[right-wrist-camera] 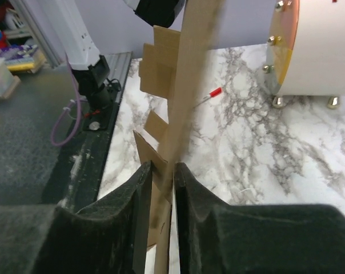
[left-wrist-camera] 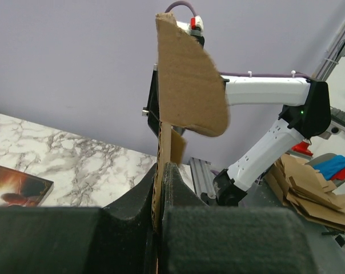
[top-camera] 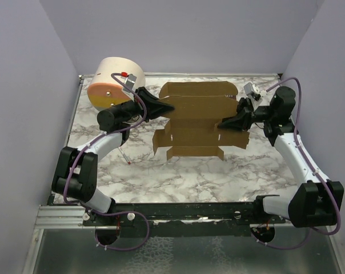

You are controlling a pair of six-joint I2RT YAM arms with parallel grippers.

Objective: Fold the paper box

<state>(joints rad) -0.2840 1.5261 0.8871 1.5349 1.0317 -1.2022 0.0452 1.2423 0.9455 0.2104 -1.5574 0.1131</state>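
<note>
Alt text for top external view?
The unfolded brown paper box is pinched on its left edge by the left gripper and on its right edge by the right gripper, over a marble table. A cream cylinder with an orange face sits back left.

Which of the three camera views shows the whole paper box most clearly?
The top external view: the paper box appears whole, an open sheet with flaps and tabs. The left wrist view shows only one rounded flap and an edge; the right wrist view shows it nearly edge-on.
</note>
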